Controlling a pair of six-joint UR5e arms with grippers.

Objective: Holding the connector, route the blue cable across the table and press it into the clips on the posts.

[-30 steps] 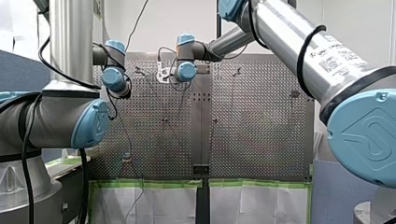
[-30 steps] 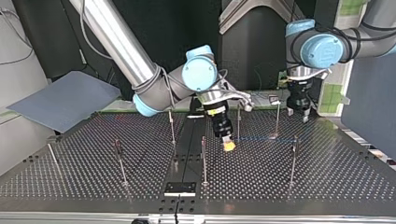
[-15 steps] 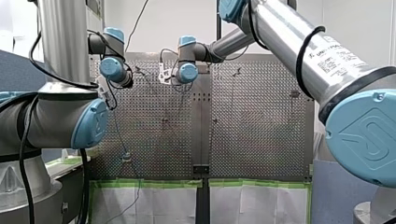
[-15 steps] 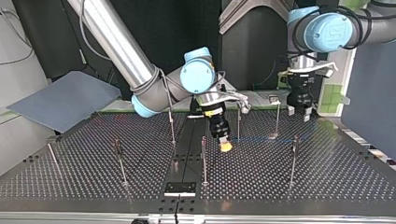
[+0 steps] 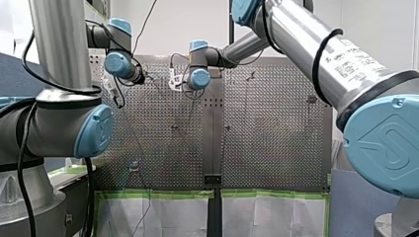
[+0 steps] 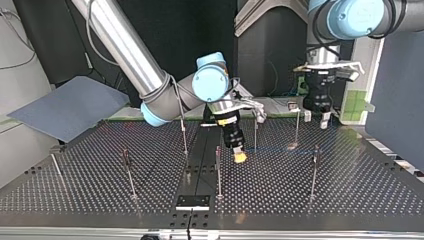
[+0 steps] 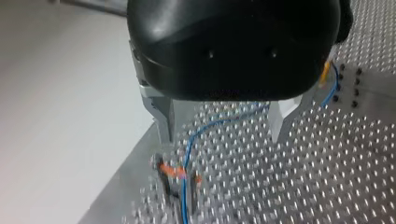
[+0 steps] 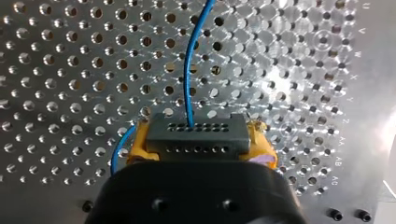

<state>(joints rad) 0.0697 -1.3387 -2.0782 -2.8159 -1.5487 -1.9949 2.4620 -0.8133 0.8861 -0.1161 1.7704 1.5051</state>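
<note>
The left gripper (image 7: pixel 223 133) has risen clear of the clip (image 7: pixel 180 179), fingers apart; the blue cable (image 7: pixel 219 122) appears seated there, so this clip is judged complete. The right gripper (image 6: pixel 240 157) remains clamped on the connector (image 8: pixel 196 133)

Left wrist view: the clip (image 7: pixel 173 173) is a blur, and the blue cable (image 7: pixel 185 200) runs off the edge past it. Right wrist view: my right gripper's (image 8: pixel 200 144) body hides the connector's (image 8: pixel 196 133) near side. From the front I can't follow the cable, too thin.
</note>
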